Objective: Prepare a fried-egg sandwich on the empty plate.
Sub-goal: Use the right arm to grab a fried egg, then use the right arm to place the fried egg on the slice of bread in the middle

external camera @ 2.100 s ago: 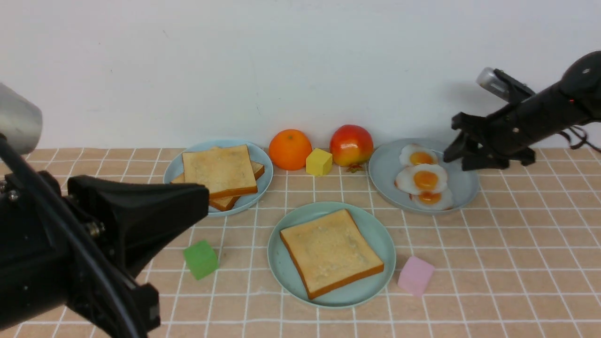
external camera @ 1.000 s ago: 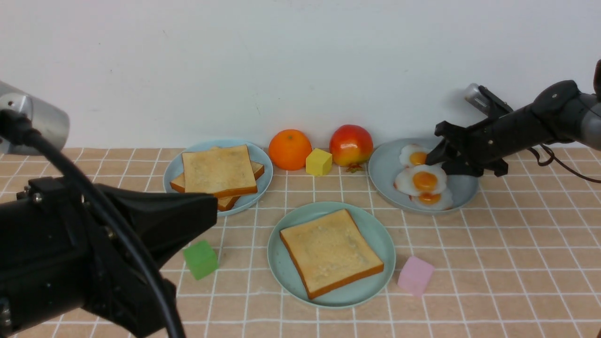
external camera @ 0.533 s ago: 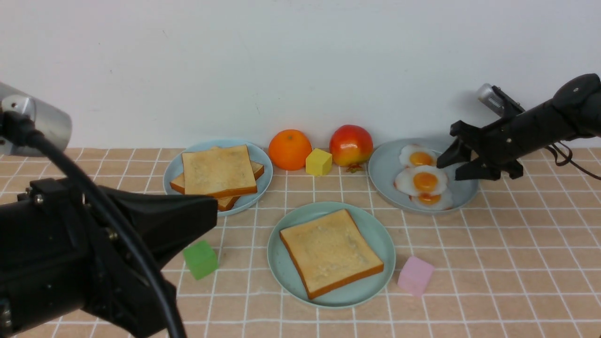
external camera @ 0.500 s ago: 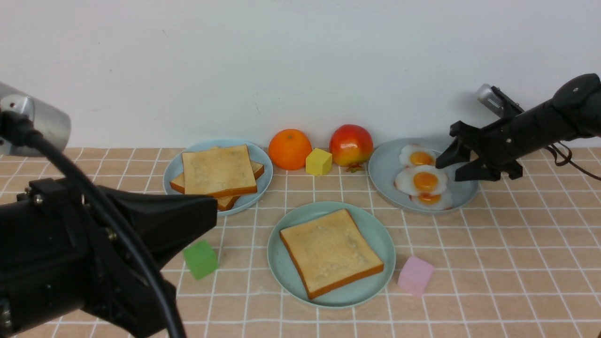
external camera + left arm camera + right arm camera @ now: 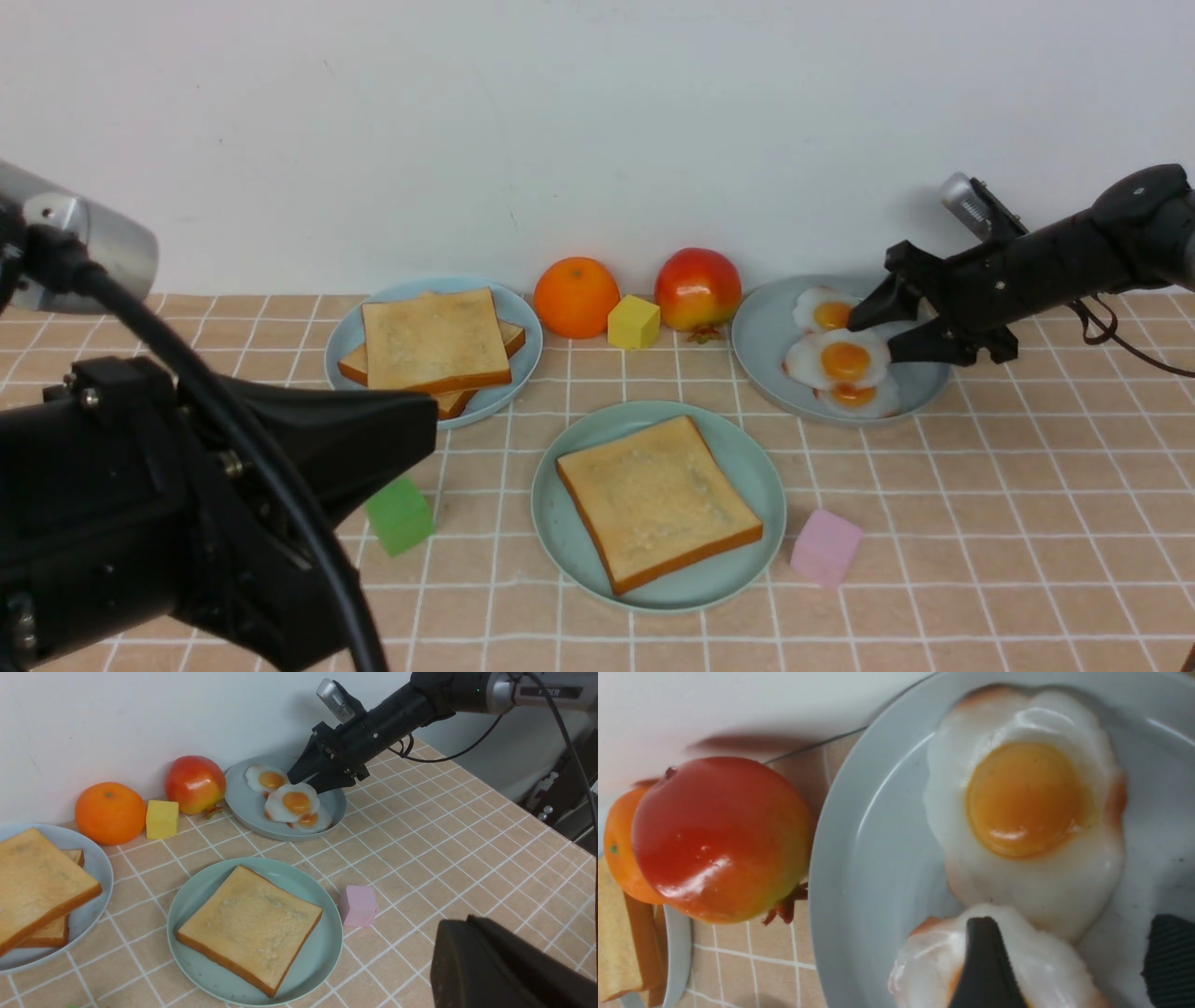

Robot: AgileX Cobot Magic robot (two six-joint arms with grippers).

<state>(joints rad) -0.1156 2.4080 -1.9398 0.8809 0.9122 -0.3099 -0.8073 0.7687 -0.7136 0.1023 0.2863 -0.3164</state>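
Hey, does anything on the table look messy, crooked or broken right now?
Nothing spilled or broken. On the left blue-grey plate the top toast slice sits skewed over the slice beneath, and the three fried eggs overlap on their plate.

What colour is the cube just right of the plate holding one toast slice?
The cube is pale pink; front view shows it best.

We count three round, shallow plates: one mint-green plate (image 5: 560, 537) and two blue-grey plates (image 5: 345, 331) (image 5: 761, 350); three square golden-brown toy toast slices (image 5: 658, 499) (image 5: 434, 341) (image 5: 450, 403); three glossy white, orange-yolked toy fried eggs (image 5: 826, 311) (image 5: 840, 359) (image 5: 859, 397); three small cubes (image 5: 635, 322) (image 5: 400, 515) (image 5: 826, 549), yellow, green and pink; one orange (image 5: 577, 297); one red fruit (image 5: 698, 289).
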